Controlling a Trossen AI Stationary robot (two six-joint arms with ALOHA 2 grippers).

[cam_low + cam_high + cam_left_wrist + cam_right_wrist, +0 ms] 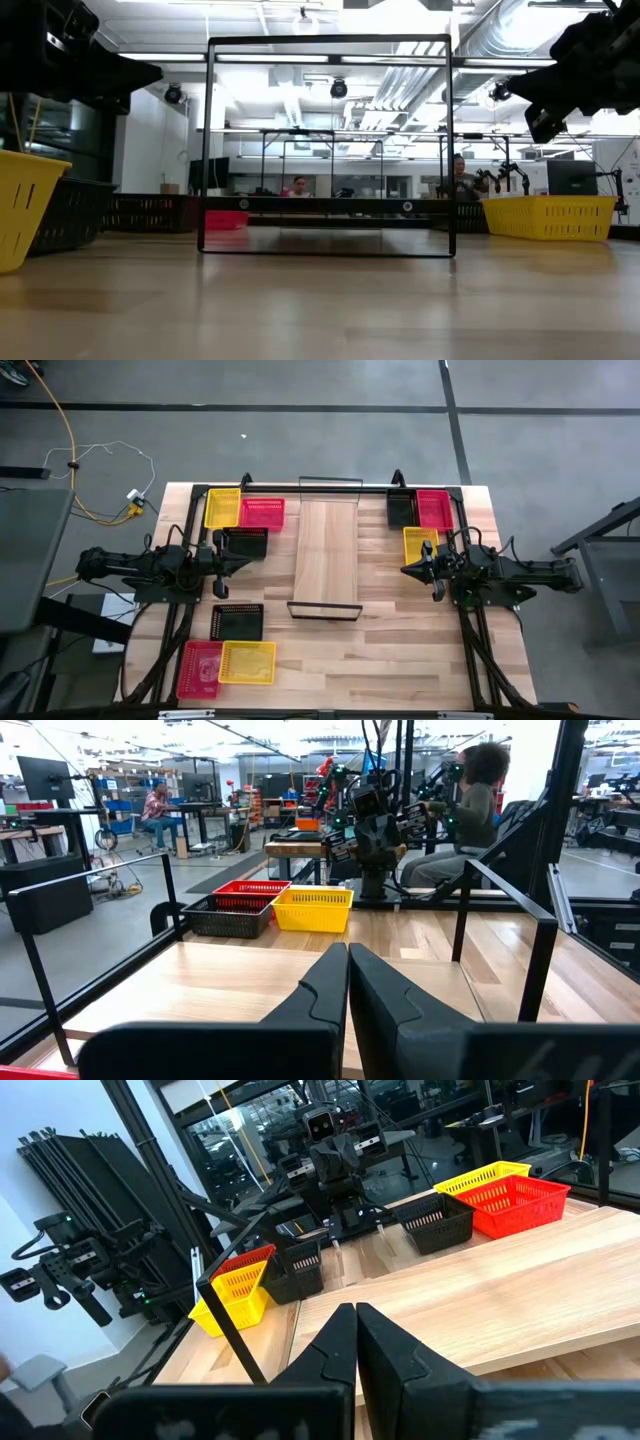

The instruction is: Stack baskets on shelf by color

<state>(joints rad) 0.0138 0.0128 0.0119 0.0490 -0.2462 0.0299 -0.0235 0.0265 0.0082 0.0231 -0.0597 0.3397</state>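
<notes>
Yellow basket (247, 662) beside pink basket (200, 668) | shelf (327, 555) bare | baskets unstacked

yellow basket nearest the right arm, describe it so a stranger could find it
Start at the pale wooden shelf in the middle of the table. Look toward the right arm: a black basket and a red basket sit together. The lone yellow basket lies just below them.

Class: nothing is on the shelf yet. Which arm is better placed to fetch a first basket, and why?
Probably the left: its shut left pincer hovers next to a black basket. The right pincer, also shut, sits near a yellow basket. The shelf lies between them.
</notes>
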